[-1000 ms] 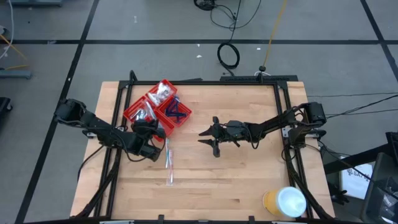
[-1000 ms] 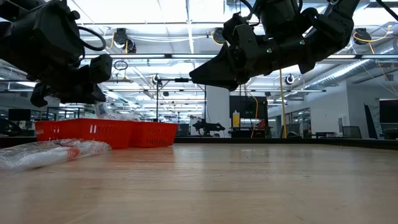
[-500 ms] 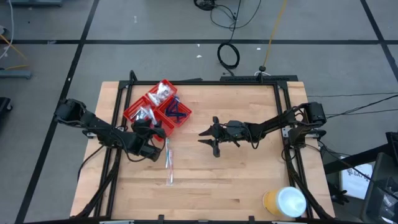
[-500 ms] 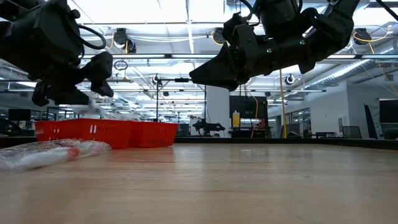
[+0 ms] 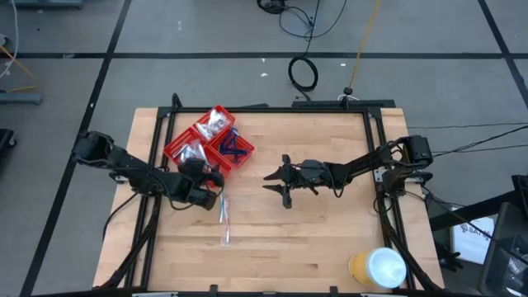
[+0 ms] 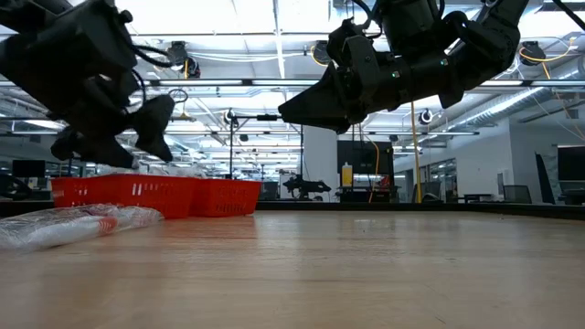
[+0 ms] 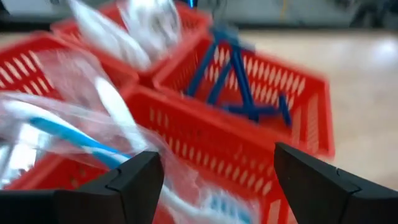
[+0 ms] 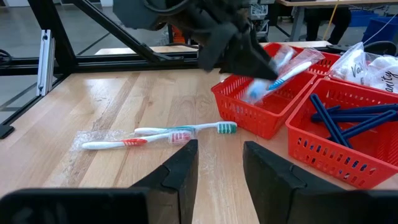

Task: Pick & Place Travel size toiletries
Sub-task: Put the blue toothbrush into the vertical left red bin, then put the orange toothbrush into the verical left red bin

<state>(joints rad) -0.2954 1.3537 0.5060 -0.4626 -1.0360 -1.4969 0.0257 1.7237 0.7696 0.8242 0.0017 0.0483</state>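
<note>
A wooden desk (image 5: 313, 239) is carrying a red tray (image 5: 208, 142) with several compartments near its far left corner. The left gripper (image 5: 216, 183) is hovering just at the near edge of that tray, its two fingers (image 7: 134, 180) standing wide apart with nothing between them. Directly in front of it, a wrapped blue-and-white toothbrush (image 7: 81, 140) is lying in the nearest tray compartment, sticking up over the rim, just ahead of the fingers and not gripped. In the next compartment over, dark blue sticks (image 7: 239, 84) are leaning against each other, and white crinkly packets (image 8: 367, 65) are filling the compartment farthest from the left gripper. Two more wrapped toothbrushes (image 5: 225, 216) are lying flat on the bare desk, just beside the left gripper on its near side and outside the tray. The right gripper (image 5: 274, 183) is hanging above the middle of the desk, well apart from the tray, its fingers (image 8: 177, 171) set a narrow gap apart and holding nothing. A yellow roll with a white top (image 5: 378, 268) is standing at the near right corner.
</note>
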